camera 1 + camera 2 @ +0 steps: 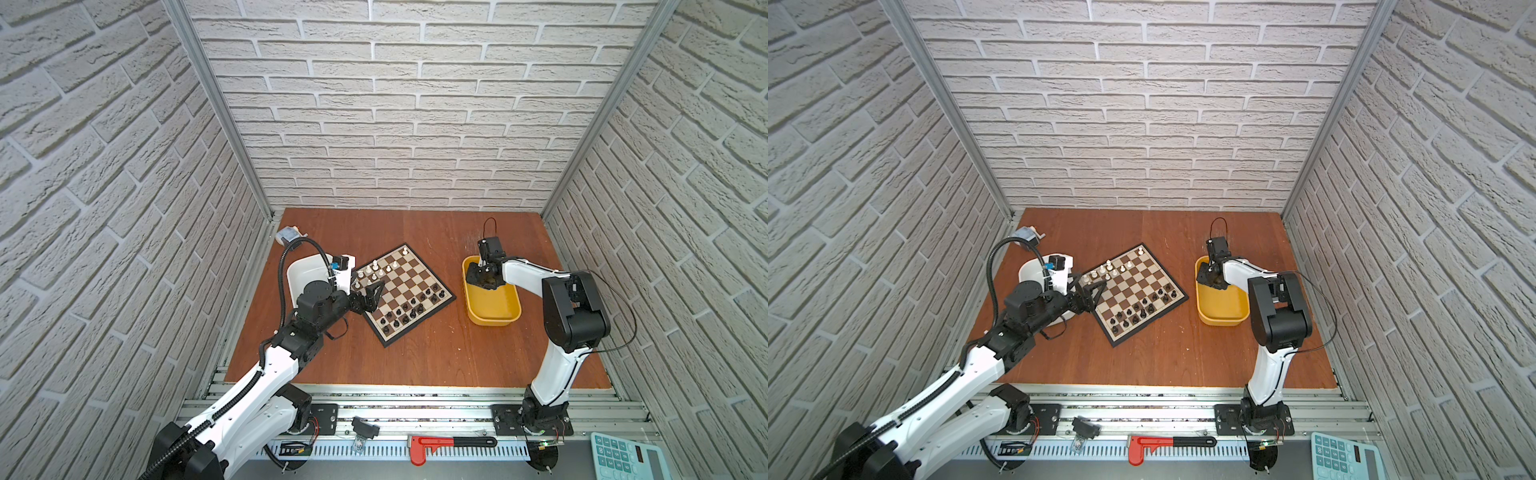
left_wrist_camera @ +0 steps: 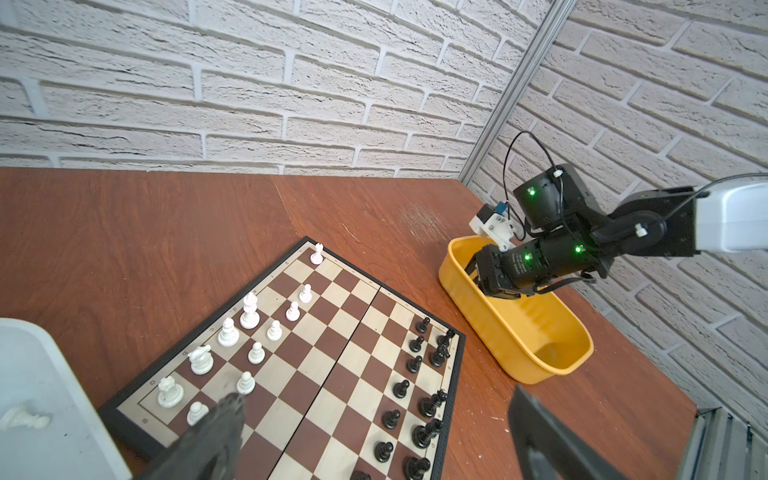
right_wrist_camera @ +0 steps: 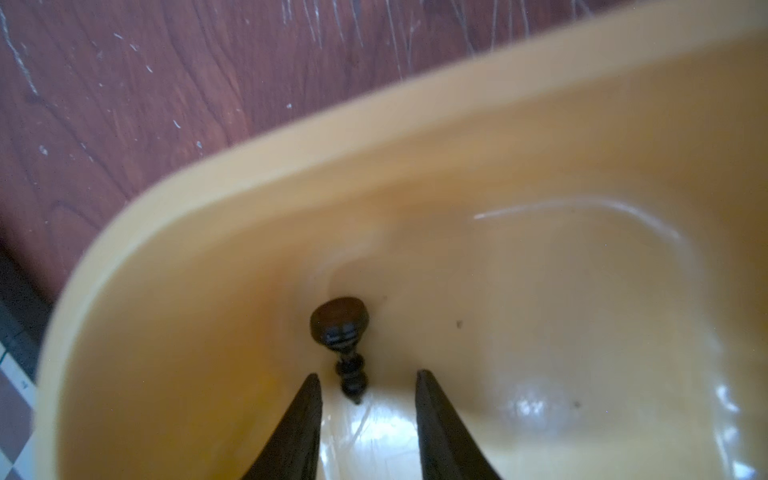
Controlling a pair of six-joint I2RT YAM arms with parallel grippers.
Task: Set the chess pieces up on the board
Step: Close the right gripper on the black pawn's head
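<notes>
Top views both showed a white tub (image 1: 297, 270) at the far left of the counter (image 1: 415, 361). The left wrist view caught one white chessman (image 2: 25, 417) lying on that tub's floor. Just beside the tub, the left pincer (image 1: 370, 289) hovered over the left corner of the board (image 1: 409, 286). It was released, its jaws spread wide with nothing between them.

The board lay flat near the middle of the counter, turned cornerwise. White pieces (image 1: 376, 268) stood upright in two rows along its far-left edge. Those rows had gaps, and one white piece stood alone at the far corner. Black pieces (image 1: 411, 309) stood in two rows along the opposite, near-right edge. The squares between the two camps were bare.

Further right, well apart from the board, sat a yellow tub (image 1: 494, 309). The right pincer (image 3: 368, 374) reached down into its far end. In the right wrist view a single black piece (image 3: 340, 324) lay on its side on the tub floor. Its thin top pointed into the gap between the fingertips. The jaws stood apart with clear space on both sides of the piece, so the pincer was released and gripped nothing.
</notes>
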